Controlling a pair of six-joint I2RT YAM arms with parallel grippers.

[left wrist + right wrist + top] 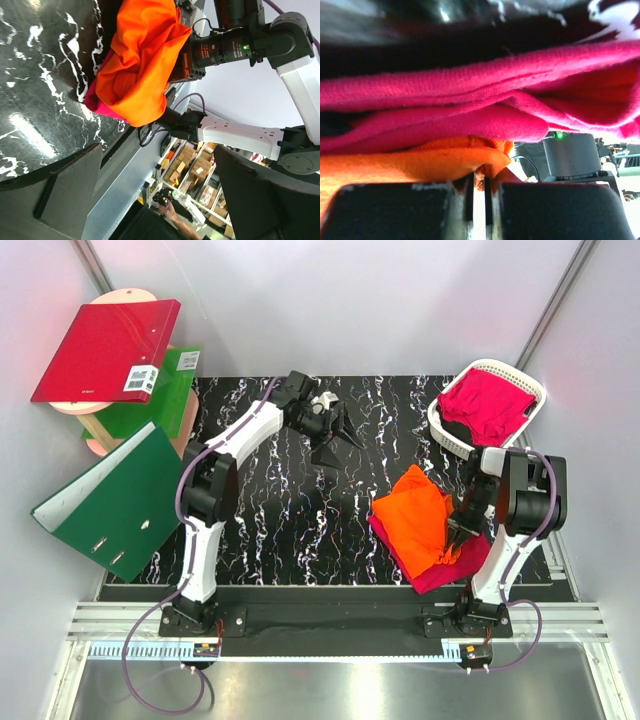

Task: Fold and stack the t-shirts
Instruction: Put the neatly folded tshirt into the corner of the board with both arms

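A bright orange t-shirt (420, 515) lies crumpled on a folded magenta-pink t-shirt (440, 565) at the table's right front. Both show in the left wrist view, orange shirt (140, 60) and pink shirt (97, 105), and in the right wrist view, orange shirt (410, 162) and pink shirt (470, 95). My right gripper (457, 533) is shut on an edge of the orange shirt (480, 180), at the pile's right side. My left gripper (330, 445) is open and empty, raised above the table's middle back. Another magenta-pink shirt (490, 405) fills the white basket (440, 425).
A red binder (105, 350) and a green binder (150, 405) rest on a stand at the back left. An open green binder (110, 500) lies at the left edge. The black marbled tabletop (290, 520) spans the middle.
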